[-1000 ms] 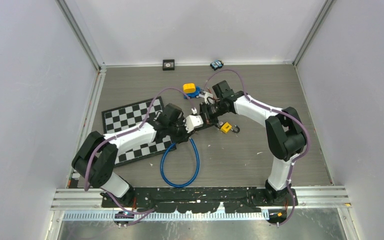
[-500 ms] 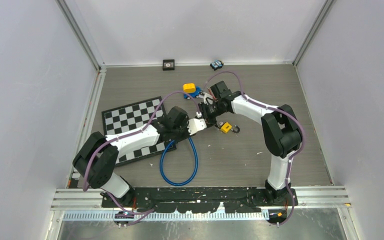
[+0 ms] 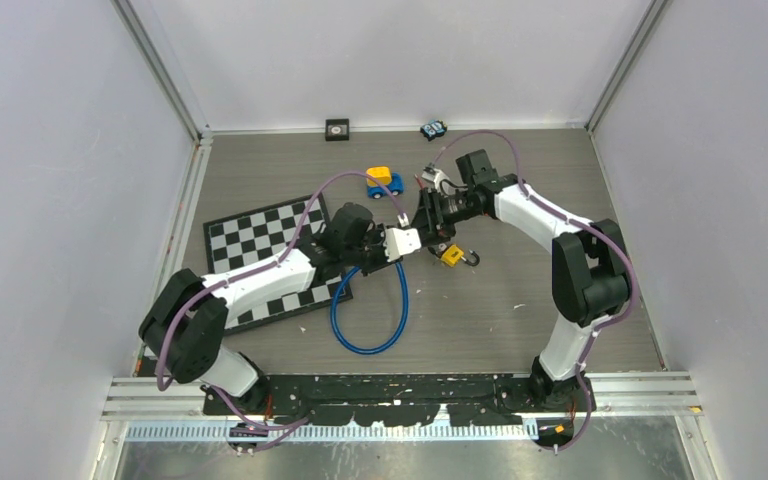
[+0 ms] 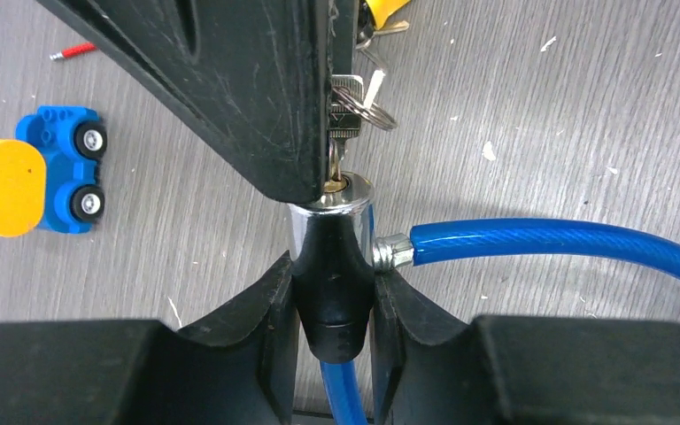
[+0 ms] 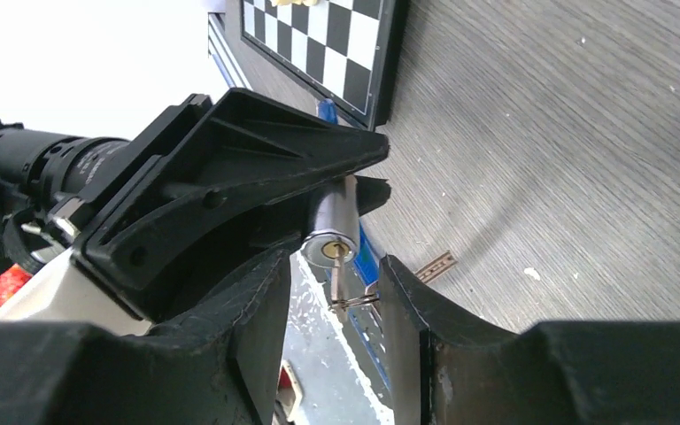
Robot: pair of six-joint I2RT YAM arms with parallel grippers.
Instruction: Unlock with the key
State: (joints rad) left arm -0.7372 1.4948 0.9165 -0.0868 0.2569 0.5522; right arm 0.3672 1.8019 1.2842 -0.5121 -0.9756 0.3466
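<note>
Left wrist view: my left gripper (image 4: 332, 279) is clamped on the black end of the cable lock's cylinder (image 4: 329, 212), one finger pressed to each side. The blue cable (image 4: 549, 241) leaves the chrome collar toward the right, and another run of it passes down between my fingers. The key (image 4: 345, 119) sits in the keyhole on the cylinder's chrome face, with a split ring (image 4: 376, 113) hanging from its head.

In the right wrist view my right gripper (image 5: 335, 270) stands partly open, with one finger on each side of the key. There is a gap between each finger and the blade, so this hand grips nothing. The ring lies close to one finger, and I cannot tell whether it touches.

From the top view, both my grippers meet near the middle of the table (image 3: 540, 290), just beside the right edge of the chessboard (image 3: 260, 235). The cable loops away toward my bases. A yellow padlock (image 3: 451, 255) lies on the table just beside my right gripper. A blue toy car (image 3: 384, 180) carrying a yellow block sits farther back, apart from both hands.
</note>
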